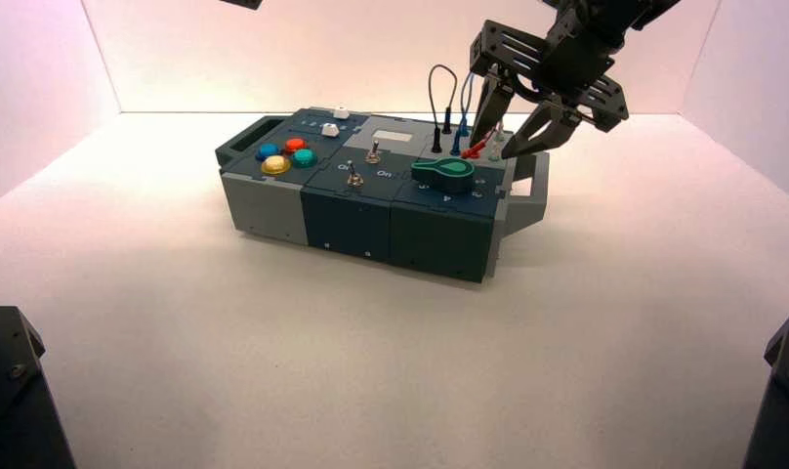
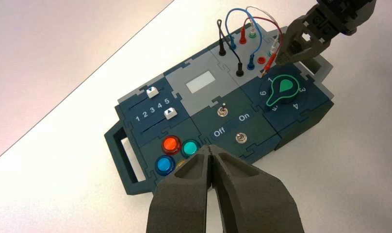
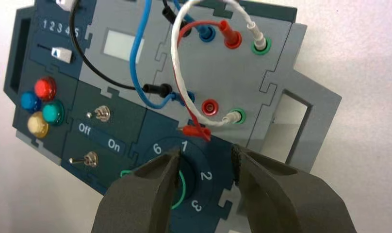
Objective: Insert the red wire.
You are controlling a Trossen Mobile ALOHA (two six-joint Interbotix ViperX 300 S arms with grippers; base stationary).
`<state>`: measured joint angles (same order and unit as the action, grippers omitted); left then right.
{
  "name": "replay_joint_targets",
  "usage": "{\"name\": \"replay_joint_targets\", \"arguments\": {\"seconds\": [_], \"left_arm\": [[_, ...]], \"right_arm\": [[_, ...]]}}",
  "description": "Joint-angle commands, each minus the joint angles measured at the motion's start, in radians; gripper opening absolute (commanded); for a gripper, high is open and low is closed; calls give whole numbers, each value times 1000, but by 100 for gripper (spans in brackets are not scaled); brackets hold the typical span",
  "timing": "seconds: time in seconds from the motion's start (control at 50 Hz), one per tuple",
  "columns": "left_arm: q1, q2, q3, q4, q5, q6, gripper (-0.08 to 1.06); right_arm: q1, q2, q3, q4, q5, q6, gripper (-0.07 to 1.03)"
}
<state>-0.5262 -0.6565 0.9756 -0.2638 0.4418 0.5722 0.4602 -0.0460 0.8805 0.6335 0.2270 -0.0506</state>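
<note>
Right gripper: You had the right gripper (image 3: 207, 156) over the knob end of the box, its fingers spread wide with nothing between them.
Left gripper: Your left gripper (image 2: 210, 148) was closed on nothing, and its wrist camera looked down on the box (image 2: 277, 127).
Red wire: Your red wire (image 3: 201, 23) had one plug seated in a red socket (image 3: 233, 40) in the grey panel's outer row; its other plug (image 3: 196, 131) lay loose, on its side, by the knob's dial.
Free red socket: You had the other red socket (image 3: 210, 107) uncovered, just beside the loose plug.
White wire: You could see the white wire (image 3: 175, 48) looped across the red one, its ends in two green-ringed sockets.
Blue and black wires: The blue wire (image 3: 137, 48) and black wire (image 3: 89, 65) arched beside them.
Knob: Your green-marked knob (image 2: 285, 89) sat near the loose plug.
</note>
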Motion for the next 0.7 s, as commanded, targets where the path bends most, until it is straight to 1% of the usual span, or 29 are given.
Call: {"name": "replay_joint_targets", "arguments": {"seconds": [0.02,0.22,0.5,0.7], "left_arm": [[-5,-6,-29,2,-8,3,-3],[-3,-6,-29,2,-8,5,-3],[-3,-6,-29,2,-8,5,-3],[-5,-8,-29,2,-8,3,-3]], "right_arm": [[6,-9,-29,9,-18,3,56],[6,15,-49,20,-17,3,56],[6,38,-58,20,-17,3,55],[11,60,-75,21,-18,3,52]]}}
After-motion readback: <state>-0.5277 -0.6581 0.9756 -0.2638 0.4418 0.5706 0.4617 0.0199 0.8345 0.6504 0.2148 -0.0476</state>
